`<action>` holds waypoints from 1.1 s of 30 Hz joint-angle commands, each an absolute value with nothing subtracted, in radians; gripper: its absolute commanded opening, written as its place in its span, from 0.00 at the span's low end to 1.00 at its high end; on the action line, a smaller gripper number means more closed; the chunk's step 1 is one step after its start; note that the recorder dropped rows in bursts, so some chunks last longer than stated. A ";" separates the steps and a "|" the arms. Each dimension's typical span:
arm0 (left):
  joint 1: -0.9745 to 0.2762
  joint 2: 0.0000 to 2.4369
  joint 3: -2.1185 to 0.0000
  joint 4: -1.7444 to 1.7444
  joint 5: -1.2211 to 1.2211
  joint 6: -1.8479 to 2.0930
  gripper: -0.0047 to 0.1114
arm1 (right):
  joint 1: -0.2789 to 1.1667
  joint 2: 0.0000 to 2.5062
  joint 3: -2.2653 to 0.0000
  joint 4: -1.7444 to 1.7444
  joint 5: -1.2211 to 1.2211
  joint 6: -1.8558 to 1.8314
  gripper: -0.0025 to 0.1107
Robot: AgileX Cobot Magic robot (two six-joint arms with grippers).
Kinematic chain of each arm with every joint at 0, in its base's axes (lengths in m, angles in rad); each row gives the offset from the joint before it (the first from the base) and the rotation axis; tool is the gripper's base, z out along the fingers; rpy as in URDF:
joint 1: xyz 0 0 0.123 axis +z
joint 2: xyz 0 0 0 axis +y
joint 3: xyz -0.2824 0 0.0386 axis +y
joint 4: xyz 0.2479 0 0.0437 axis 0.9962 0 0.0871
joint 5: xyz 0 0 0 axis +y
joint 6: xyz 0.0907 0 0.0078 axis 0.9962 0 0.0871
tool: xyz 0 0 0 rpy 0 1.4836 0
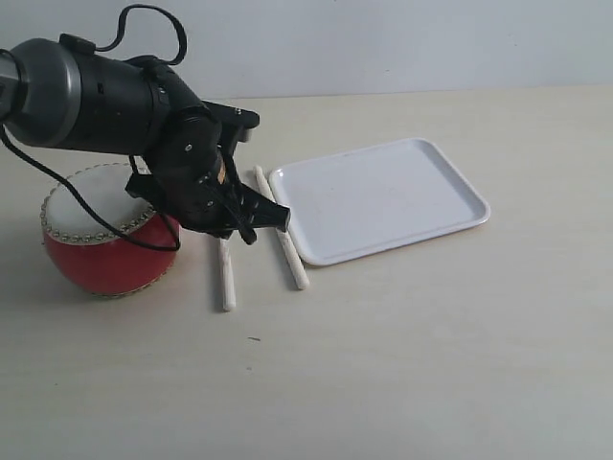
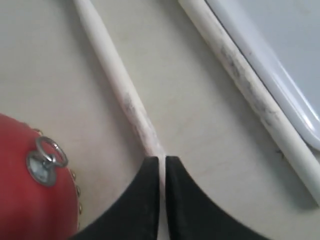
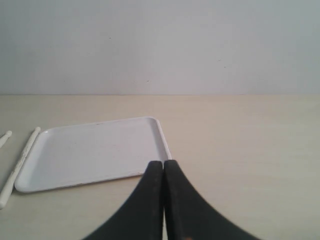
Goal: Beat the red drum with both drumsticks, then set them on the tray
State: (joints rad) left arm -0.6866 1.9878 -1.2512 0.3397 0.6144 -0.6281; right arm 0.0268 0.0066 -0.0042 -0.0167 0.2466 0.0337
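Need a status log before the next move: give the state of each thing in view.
left gripper: jaws nearly shut above the drumstick by the drum.
right gripper: jaws shut, empty.
red drum: upright on the table, skin up.
drumstick by the drum: lying on the table, not gripped.
drumstick by the tray: lying loose beside the rim.
tray: flat, empty.

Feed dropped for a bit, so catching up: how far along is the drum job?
Done: nothing visible yet. In hand: left gripper is above the drumstick nearest the red drum, lying on the table. Left: the other drumstick lies beside the tray, untouched by the shut, empty right gripper; then beating, then traying both.
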 commanded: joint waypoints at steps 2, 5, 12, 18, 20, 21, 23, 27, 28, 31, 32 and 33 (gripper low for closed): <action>-0.721 1.981 -1.248 0.342 0.619 -0.533 0.13 | 0.023 0.000 0.000 -0.023 0.245 0.031 0.02; -0.744 1.981 -1.248 0.358 0.634 -0.433 0.24 | 0.023 0.000 0.000 -0.023 0.245 0.031 0.02; -0.740 2.016 -1.248 0.379 0.659 -0.433 0.28 | 0.023 0.000 0.000 -0.023 0.245 0.031 0.02; -0.740 2.075 -1.248 0.404 0.637 -0.436 0.28 | 0.023 0.000 0.000 -0.023 0.245 0.029 0.02; -0.740 2.082 -1.248 0.414 0.630 -0.452 0.28 | 0.023 0.000 0.000 -0.023 0.245 0.031 0.02; -0.740 2.082 -1.248 0.416 0.627 -0.452 0.28 | 0.023 0.000 0.000 -0.023 0.245 0.031 0.02; -0.740 2.082 -1.248 0.416 0.619 -0.452 0.28 | 0.023 0.000 0.000 -0.023 0.245 0.031 0.02; -0.740 2.082 -1.248 0.414 0.604 -0.456 0.28 | 0.023 0.000 0.000 -0.023 0.245 0.031 0.02; -0.740 2.082 -1.248 0.408 0.597 -0.456 0.28 | 0.023 0.000 0.000 -0.023 0.245 0.031 0.02; -0.740 2.082 -1.248 0.401 0.574 -0.456 0.28 | 0.023 0.000 0.000 -0.023 0.245 0.031 0.02; -0.740 2.082 -1.248 0.401 0.563 -0.456 0.28 | 0.023 0.000 0.000 -0.023 0.245 0.031 0.02; -0.740 2.082 -1.248 0.399 0.556 -0.456 0.28 | 0.023 0.000 0.000 -0.023 0.245 0.031 0.02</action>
